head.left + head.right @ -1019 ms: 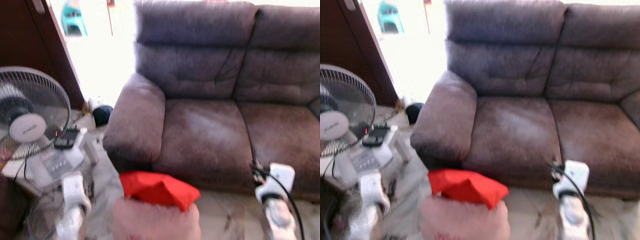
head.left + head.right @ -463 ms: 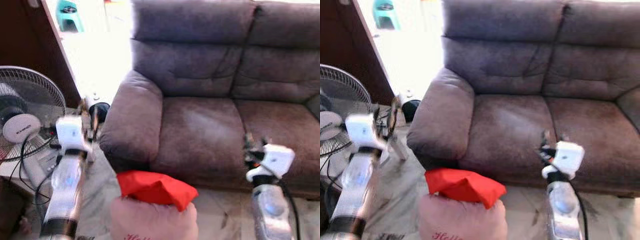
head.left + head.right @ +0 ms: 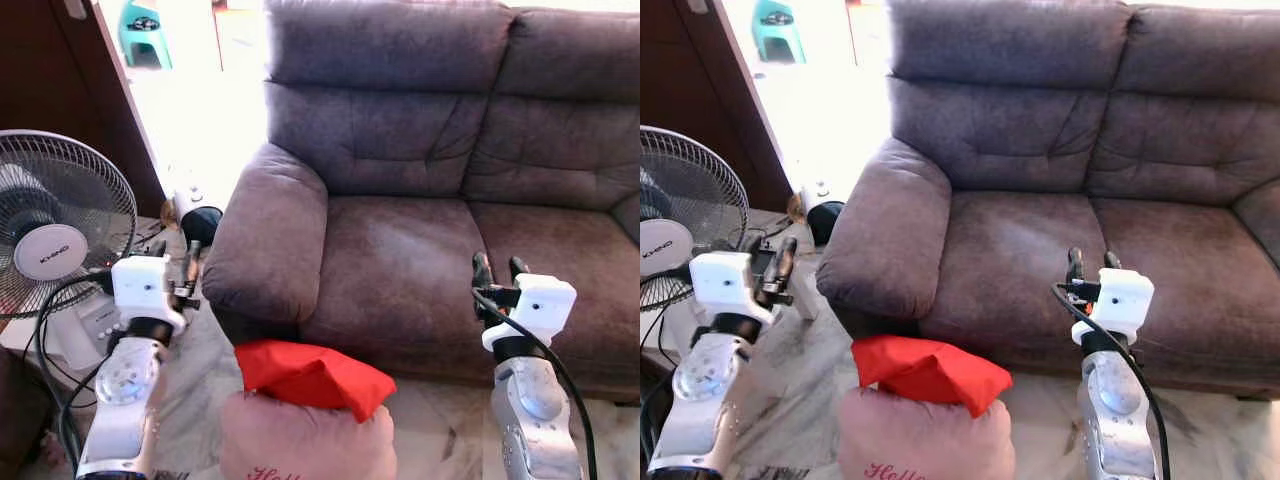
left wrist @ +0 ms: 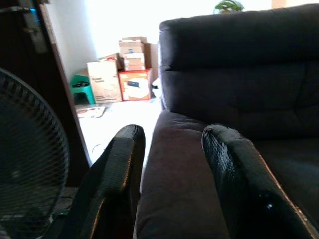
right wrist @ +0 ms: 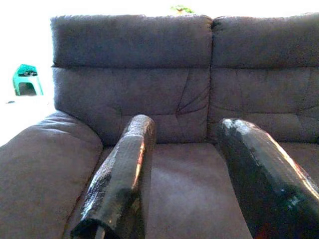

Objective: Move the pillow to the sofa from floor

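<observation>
Standing fan [image 3: 55,235] by dark wooden door [image 3: 60,90]; sunlit doorway behind.

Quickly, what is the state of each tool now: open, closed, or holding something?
Left tool: open, holding nothing, raised beside the sofa armrest.
Right tool: open, holding nothing, raised before the sofa seat.

1. Your sofa [image 3: 400,260] is covered in matt, suede-like brown-grey cloth with a soft, brushed nap.
2. The pillow [image 3: 310,405] is smooth cloth, red above and pale pink below.
3. Each arm looks like silver metal with white plastic housings; the left pincer [image 4: 172,164] and right pincer [image 5: 192,169] have black fingers with a slight sheen.
4. The fan [image 3: 55,230] has a thin wire grille.
5. The floor [image 3: 440,430] looks like polished marble.
</observation>
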Tool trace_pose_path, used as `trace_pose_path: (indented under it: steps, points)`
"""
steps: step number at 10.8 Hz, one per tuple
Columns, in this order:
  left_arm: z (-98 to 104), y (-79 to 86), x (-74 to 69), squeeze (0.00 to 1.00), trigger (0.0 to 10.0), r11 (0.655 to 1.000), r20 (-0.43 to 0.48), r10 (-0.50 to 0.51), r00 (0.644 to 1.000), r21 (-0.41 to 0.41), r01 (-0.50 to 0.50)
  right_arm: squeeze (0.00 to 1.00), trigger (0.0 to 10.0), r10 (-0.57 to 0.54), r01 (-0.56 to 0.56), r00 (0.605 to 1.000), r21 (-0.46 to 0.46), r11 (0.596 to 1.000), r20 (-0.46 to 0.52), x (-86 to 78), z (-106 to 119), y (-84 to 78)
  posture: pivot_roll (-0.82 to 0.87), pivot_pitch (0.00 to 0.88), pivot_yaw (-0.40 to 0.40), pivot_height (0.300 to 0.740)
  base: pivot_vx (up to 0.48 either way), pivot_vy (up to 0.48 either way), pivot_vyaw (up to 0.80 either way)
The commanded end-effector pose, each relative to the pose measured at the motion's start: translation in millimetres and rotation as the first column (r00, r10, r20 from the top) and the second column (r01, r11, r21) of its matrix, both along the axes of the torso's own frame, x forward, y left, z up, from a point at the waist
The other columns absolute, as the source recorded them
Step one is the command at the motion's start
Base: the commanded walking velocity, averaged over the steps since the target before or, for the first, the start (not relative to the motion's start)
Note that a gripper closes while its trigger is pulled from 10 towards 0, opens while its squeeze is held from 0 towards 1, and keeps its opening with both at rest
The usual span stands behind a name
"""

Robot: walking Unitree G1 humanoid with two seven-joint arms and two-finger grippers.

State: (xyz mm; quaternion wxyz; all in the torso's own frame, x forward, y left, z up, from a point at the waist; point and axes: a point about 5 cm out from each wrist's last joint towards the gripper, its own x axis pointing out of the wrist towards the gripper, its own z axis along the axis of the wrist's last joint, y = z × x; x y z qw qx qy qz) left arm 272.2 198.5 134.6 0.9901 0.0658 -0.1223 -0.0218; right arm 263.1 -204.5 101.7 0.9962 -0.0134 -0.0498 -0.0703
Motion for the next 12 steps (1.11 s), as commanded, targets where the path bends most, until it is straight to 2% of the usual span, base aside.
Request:
trace_pose_path:
  steps: [1, 2, 5, 12]
  points:
    - [1, -2.1, -2.5, 0.0, 10.0, 1.0, -0.008, -0.002, 1.0, -0.005, 0.002, 0.0, 10.0, 0.009, -0.009, 1.0, -0.006, 1.0, -0.006, -0.8, 3, 2.5, 0.03, 0.0, -0.032, 0.74, 0.0, 0.0, 0.0]
    - [2, -2.0, -2.7, 0.0, 10.0, 1.0, -0.011, 0.004, 1.0, -0.014, -0.004, 0.0, 10.0, 0.036, -0.037, 0.999, -0.031, 0.999, -0.022, -1.2, 2, 7.2, 0.03, 0.0, -0.037, 0.74, 0.0, 0.0, 0.0]
    - [5, -1.7, -4.4, 0.0, 10.0, 1.0, -0.023, 0.017, 1.0, -0.02, -0.017, 0.0, 10.0, 0.052, -0.053, 0.997, -0.014, 0.999, -0.049, -3.6, 0, 10.7, 0.03, 0.0, -0.037, 0.736, 0.0, 0.0, 0.0]
    - [6, -4.1, -5.7, 0.0, 10.0, 1.0, -0.043, 0.01, 0.999, -0.023, -0.011, 0.0, 10.0, 0.068, -0.068, 0.995, -0.006, 0.998, -0.08, -5.3, -1, 13.2, 0.03, 0.0, -0.043, 0.602, 0.0, 0.0, 0.0]
